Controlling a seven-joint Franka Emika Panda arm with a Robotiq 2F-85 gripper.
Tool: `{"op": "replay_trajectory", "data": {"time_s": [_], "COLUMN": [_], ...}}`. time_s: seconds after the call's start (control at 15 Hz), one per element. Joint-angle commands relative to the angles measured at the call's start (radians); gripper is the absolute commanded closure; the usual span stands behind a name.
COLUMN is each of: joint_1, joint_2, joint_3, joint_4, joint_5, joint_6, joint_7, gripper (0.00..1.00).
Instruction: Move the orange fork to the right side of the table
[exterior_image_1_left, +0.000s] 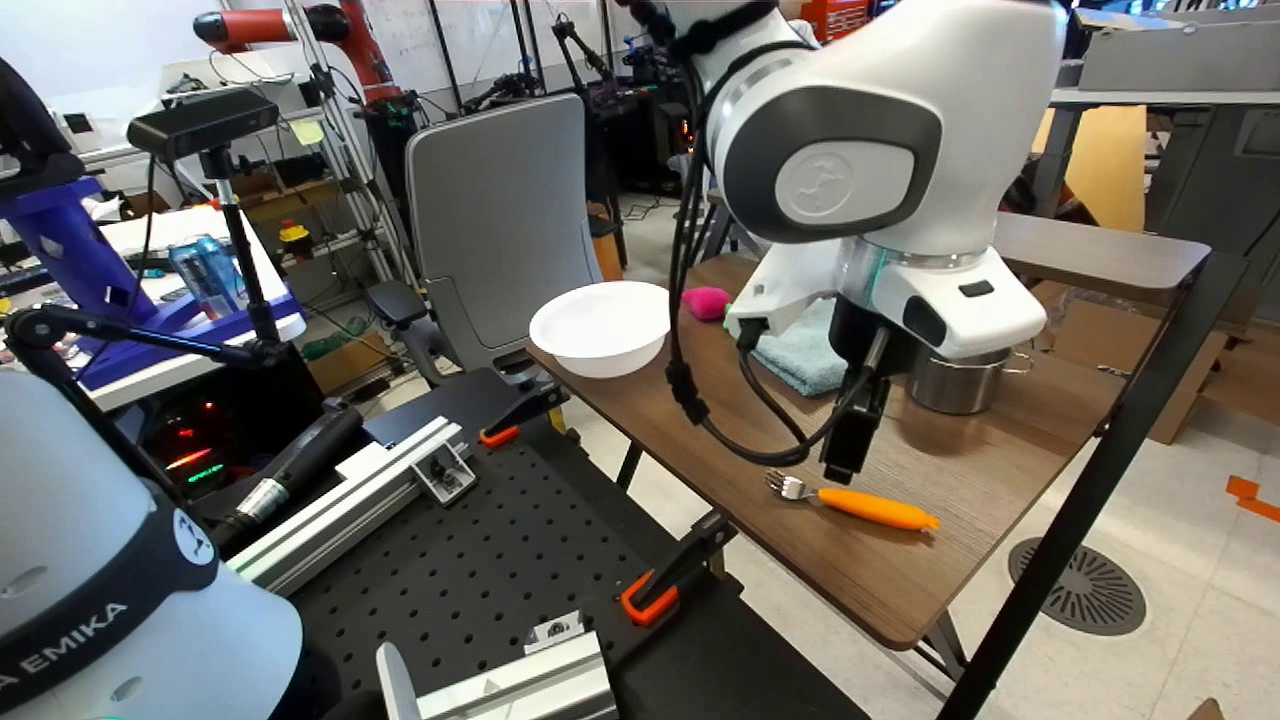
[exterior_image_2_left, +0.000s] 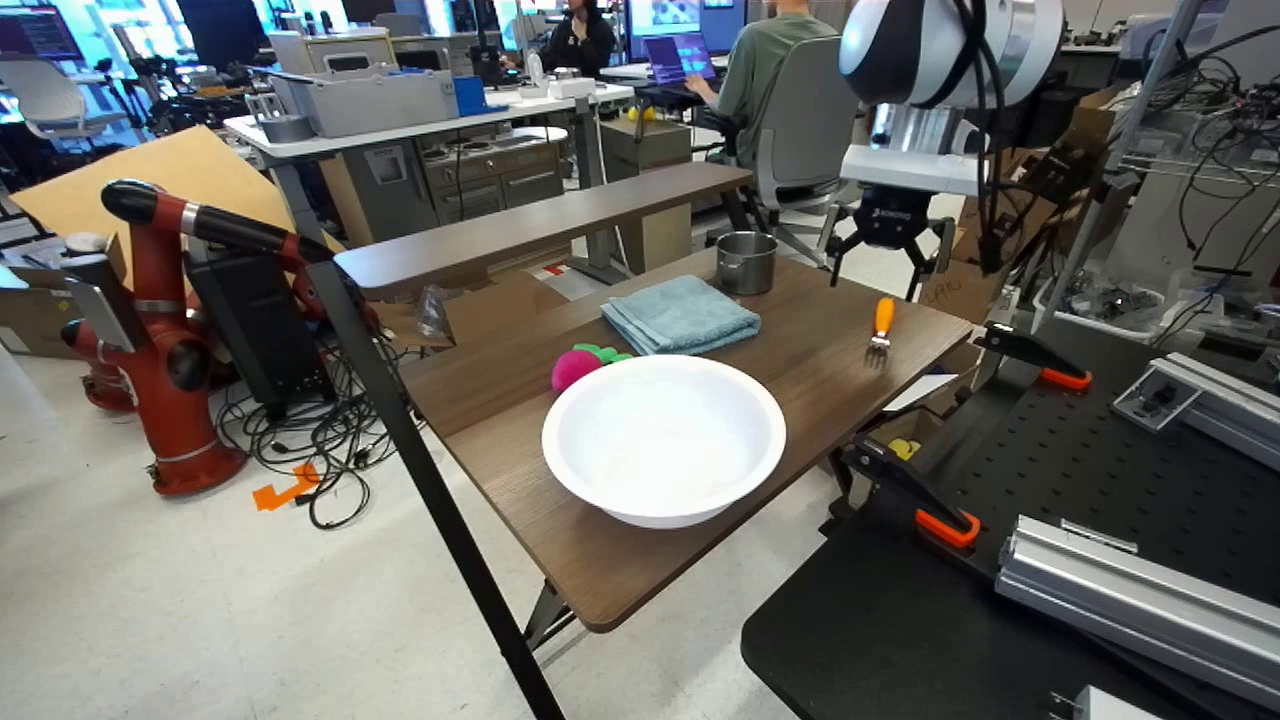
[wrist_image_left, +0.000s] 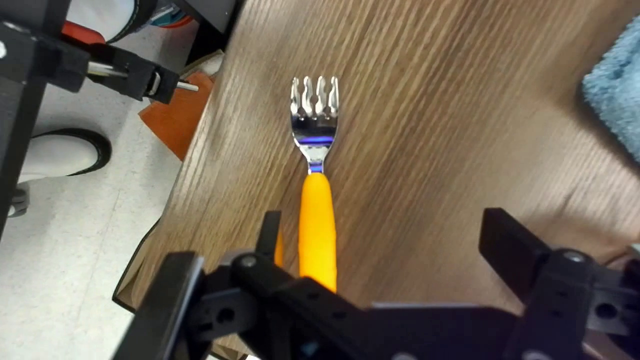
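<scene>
The orange fork, with an orange handle and metal tines, lies flat on the brown wood-grain table (exterior_image_1_left: 990, 490) (exterior_image_2_left: 500, 450) (wrist_image_left: 410, 150). The fork shows in both exterior views (exterior_image_1_left: 880, 508) (exterior_image_2_left: 884, 316) and in the wrist view (wrist_image_left: 318, 225). My gripper (exterior_image_1_left: 845, 470) (exterior_image_2_left: 873, 288) (wrist_image_left: 382, 220) is open, with nothing held, above the fork's handle. In the wrist view the handle lies between the two fingers, much nearer the left one, and the gripper body hides the handle's end. The tines point away from the gripper, toward the picture's top.
A white bowl (exterior_image_1_left: 600, 330) (exterior_image_2_left: 664, 440), a blue towel (exterior_image_1_left: 805, 350) (exterior_image_2_left: 685, 315), a metal pot (exterior_image_1_left: 955, 385) (exterior_image_2_left: 746, 262) and a pink-and-green toy (exterior_image_1_left: 707, 303) (exterior_image_2_left: 576, 370) stand on the table. A raised wooden shelf (exterior_image_2_left: 560, 218) runs along one long side. Clamps (exterior_image_1_left: 650, 598) (exterior_image_2_left: 948, 527) sit at the black bench.
</scene>
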Motion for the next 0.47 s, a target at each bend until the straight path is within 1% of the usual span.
{"op": "replay_trajectory", "data": {"time_s": [0.0,0.13,0.4], "joint_1": [0.009,0.013,0.011], "joint_2": [-0.037,-0.064,-0.042], "joint_3": [-0.001,0.001,-0.004], "joint_4": [-0.026,-0.044,-0.035], "joint_5": [0.004,0.004,0.003], "joint_6": [-0.003,-0.004,-0.004], "joint_7": [-0.013,-0.014,-0.014], "gripper": [0.0,0.0,0.0]}}
